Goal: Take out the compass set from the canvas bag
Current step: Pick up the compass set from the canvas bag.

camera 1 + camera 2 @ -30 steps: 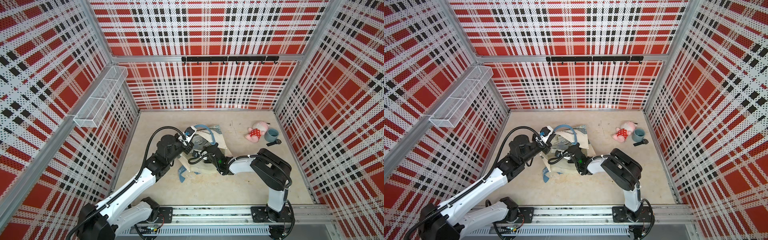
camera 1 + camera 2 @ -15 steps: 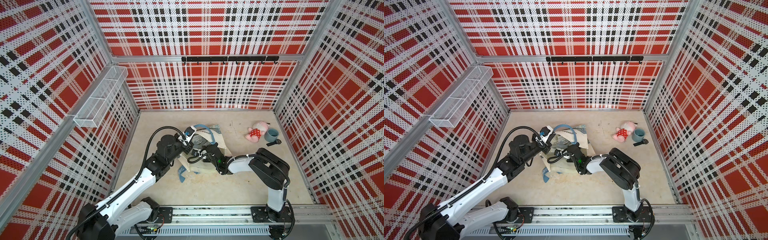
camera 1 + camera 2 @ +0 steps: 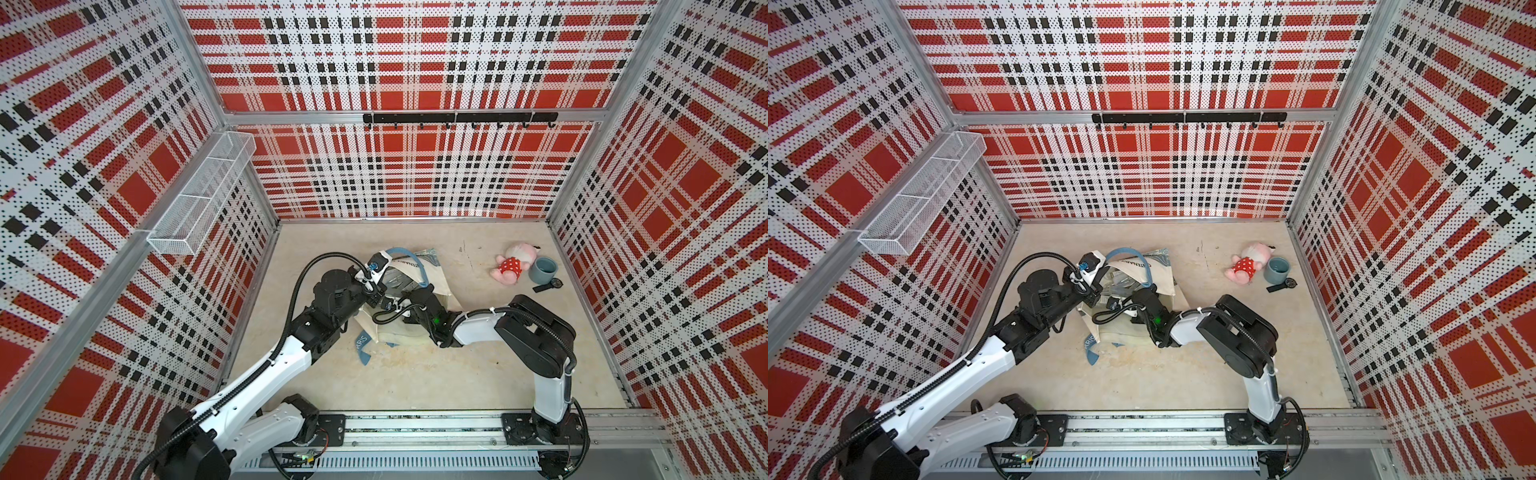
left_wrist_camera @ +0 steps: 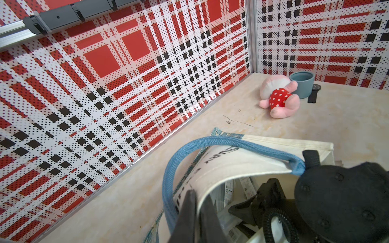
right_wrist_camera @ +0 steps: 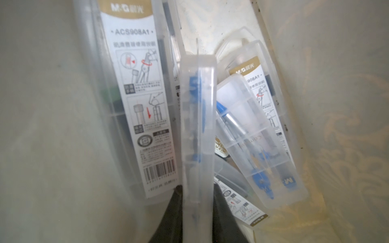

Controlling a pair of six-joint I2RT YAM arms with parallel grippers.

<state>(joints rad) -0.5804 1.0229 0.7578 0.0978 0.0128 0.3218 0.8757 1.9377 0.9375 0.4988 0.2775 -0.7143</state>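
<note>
The cream canvas bag (image 3: 436,278) (image 3: 1163,274) lies on its side mid-table, mouth held up. My left gripper (image 4: 197,196) is shut on the bag's rim beside the blue strap handle (image 4: 210,142), lifting the canvas bag (image 4: 242,162) open. The right arm reaches into the mouth, and its gripper is hidden by canvas in both top views. Inside, my right gripper (image 5: 197,190) is shut on a clear plastic compass set (image 5: 199,117), held edge-on with a blue compass showing through. Other compass set cases (image 5: 134,94) (image 5: 259,136) lie behind it in the bag.
A pink plush toy (image 3: 513,264), a grey-blue cup (image 3: 544,270) and a black watch (image 3: 548,286) sit at the back right. A wire basket (image 3: 203,195) hangs on the left wall, and a black hook rail (image 3: 457,118) on the back wall.
The right gripper's jaws have narrowed inside the bag. Both arms have barely moved, and the left still holds the rim.
</note>
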